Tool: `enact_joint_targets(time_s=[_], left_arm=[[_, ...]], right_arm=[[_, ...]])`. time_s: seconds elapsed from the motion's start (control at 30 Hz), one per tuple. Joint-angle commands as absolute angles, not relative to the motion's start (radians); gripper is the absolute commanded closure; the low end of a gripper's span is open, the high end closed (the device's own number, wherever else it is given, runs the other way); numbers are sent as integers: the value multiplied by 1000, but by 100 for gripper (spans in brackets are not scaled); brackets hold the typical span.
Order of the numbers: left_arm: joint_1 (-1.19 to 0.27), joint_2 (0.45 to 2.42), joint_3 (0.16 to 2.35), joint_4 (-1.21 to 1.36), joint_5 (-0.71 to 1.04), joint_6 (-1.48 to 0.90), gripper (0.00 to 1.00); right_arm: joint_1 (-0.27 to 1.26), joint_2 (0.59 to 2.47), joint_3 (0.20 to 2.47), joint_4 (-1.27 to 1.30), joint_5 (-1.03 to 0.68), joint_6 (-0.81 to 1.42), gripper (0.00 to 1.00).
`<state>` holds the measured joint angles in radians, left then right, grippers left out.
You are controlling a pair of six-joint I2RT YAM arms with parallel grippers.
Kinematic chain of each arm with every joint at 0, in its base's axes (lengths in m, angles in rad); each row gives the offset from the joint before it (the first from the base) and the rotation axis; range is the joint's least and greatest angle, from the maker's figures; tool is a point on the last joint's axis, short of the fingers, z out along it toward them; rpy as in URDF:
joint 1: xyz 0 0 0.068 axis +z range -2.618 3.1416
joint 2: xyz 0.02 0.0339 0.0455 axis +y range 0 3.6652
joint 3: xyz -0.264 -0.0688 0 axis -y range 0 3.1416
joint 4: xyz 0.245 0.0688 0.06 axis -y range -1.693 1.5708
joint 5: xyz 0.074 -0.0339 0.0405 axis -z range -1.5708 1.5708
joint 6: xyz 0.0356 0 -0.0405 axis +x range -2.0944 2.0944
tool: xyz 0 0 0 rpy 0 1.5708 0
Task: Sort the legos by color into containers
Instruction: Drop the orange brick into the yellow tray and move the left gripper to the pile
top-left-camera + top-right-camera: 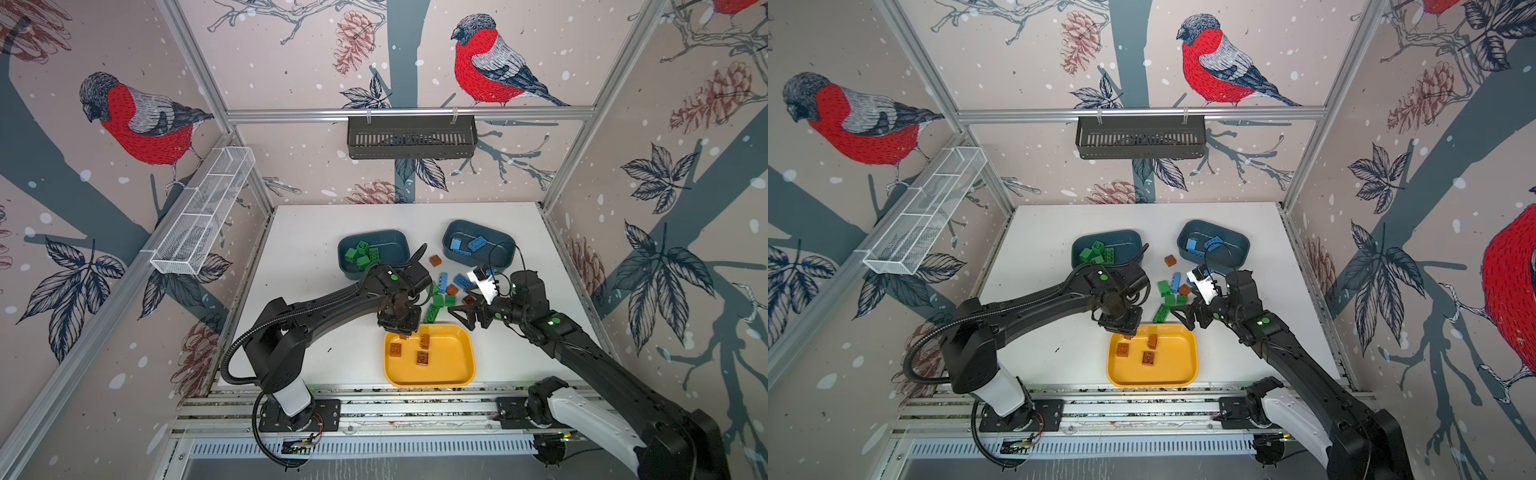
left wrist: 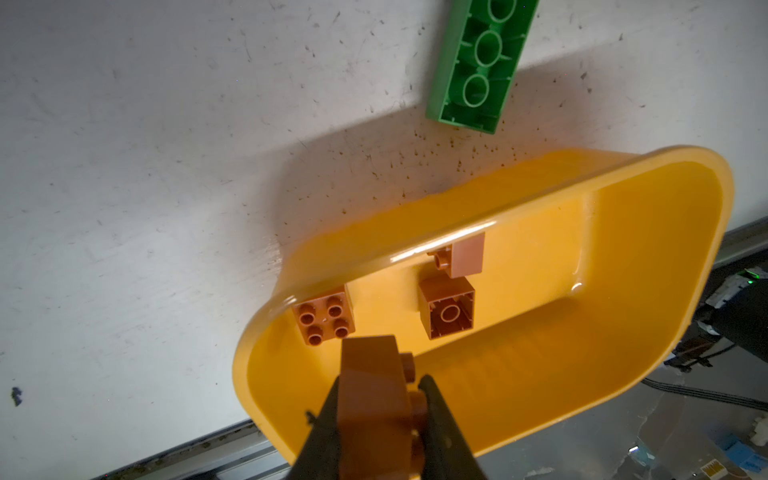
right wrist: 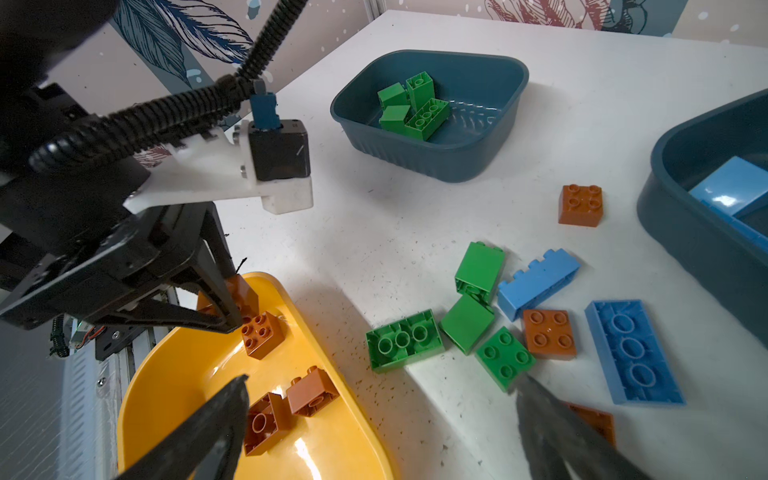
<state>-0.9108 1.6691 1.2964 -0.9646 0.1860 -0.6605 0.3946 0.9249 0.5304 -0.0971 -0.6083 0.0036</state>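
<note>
**Brown brick held over yellow tray**

A brown brick point(image 2: 374, 399) is pinched between the pressed-together jaws of the left gripper point(image 1: 401, 332), just above the far left corner of the yellow tray point(image 1: 453, 370). Three more brown bricks point(image 1: 423, 357) are seen lying apart inside the tray. Green bricks point(image 1: 362, 253) are gathered in the left tub point(image 1: 395, 245), and light blue bricks point(image 1: 469, 244) in the right tub point(image 1: 498, 259). A loose heap point(image 1: 444, 291) of green, blue and brown pieces is spread on the white table point(image 1: 324, 257) between the tubs and the tray, with a lone brown piece point(image 1: 435, 260) set apart between the two tubs. The right gripper point(image 1: 460, 319) is held empty, its jaws spread wide, beside the tray's far right corner and close to the heap.
</note>
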Motion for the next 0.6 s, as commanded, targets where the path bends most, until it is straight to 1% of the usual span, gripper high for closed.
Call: enact_joint_targets(time_s=[0.0, 0.13, 0.23, 0.33, 0.47, 0.57], left_arm=[[-920, 1684, 1282, -907, 210, -691, 72], [-922, 1706, 1283, -917, 186, -677, 64], [-920, 1712, 1311, -937, 171, -663, 48], [-912, 1723, 1367, -965, 157, -640, 39], [-891, 1768, 1472, -989, 123, -608, 33], [-847, 1822, 1542, -971, 103, -620, 32]], right_arm=[[400, 930, 541, -67, -600, 0, 1], [402, 925, 550, -82, -582, -7, 0], [402, 922, 552, -92, -571, -14, 0], [403, 920, 552, -87, -564, -8, 1], [401, 928, 570, -105, -538, -12, 1], [400, 930, 587, -134, -516, -25, 1]])
